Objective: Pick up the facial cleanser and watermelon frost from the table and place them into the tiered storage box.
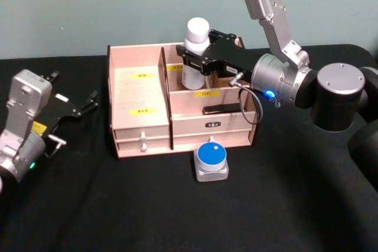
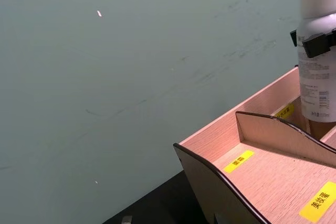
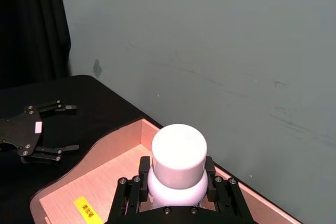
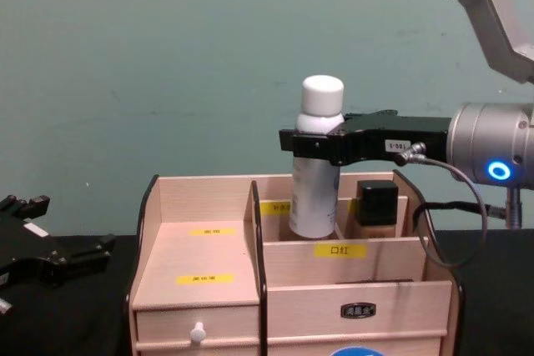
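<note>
The facial cleanser (image 1: 195, 51) is a white bottle with a round white cap. It is held upright over the back middle compartment of the tiered storage box (image 1: 139, 131), and my right gripper (image 1: 192, 60) is shut on its neck. In the chest view the facial cleanser (image 4: 317, 172) shows down to its bottom edge, with the right gripper (image 4: 313, 143) just under the cap. The watermelon frost (image 1: 211, 160), a small silvery container with a blue lid, rests on the table in front of the box. My left gripper (image 1: 74, 90) lies open at the far left.
A dark-capped item (image 4: 377, 202) stands in the compartment beside the bottle, and a flat black object (image 1: 221, 109) lies on the middle tier. The black tabletop (image 1: 177, 216) stretches in front of the box. A green wall (image 1: 118, 4) rises close behind.
</note>
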Available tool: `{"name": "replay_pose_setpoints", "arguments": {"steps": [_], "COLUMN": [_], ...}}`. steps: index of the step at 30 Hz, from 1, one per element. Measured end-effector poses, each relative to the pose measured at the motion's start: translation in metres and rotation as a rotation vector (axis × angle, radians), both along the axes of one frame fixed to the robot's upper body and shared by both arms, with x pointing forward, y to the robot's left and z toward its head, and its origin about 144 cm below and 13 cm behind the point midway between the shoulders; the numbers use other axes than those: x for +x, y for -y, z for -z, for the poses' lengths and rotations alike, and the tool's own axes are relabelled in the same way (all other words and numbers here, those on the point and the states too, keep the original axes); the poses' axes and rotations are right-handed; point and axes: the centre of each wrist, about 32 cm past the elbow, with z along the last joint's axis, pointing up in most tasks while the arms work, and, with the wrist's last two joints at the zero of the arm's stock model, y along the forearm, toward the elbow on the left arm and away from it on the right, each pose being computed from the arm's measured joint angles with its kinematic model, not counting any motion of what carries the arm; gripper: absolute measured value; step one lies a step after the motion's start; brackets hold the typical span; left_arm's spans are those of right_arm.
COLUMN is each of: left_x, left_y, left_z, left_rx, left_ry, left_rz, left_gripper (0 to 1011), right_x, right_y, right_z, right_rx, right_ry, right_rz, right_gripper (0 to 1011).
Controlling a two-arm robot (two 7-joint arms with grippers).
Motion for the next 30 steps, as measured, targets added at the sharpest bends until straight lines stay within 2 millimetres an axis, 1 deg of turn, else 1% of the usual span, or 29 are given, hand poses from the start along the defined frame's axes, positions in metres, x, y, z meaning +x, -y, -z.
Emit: {"name": "replay_pose_setpoints", "arguments": {"steps": [7, 17, 30], "left_x": [0.0, 0.0, 0.0], "left_y": [0.0, 0.0, 0.0], "left_z": [0.0, 0.0, 0.0], "left_rx": [0.0, 0.0, 0.0], "left_ry": [0.0, 0.0, 0.0], "left_rz": [0.0, 0.0, 0.0], "left_gripper": [1010, 1010, 1010], "right_x": [0.004, 0.006, 0.008], "right_y": [-0.002, -0.003, -0.002], "right_z": [0.0, 0.002, 0.012], "right_rx": [-0.001, 0.003, -0.001], "right_ry": [0.002, -0.004, -0.037], "right_rz": [0.004, 0.006, 0.007], "right_gripper": [593, 593, 593]}}
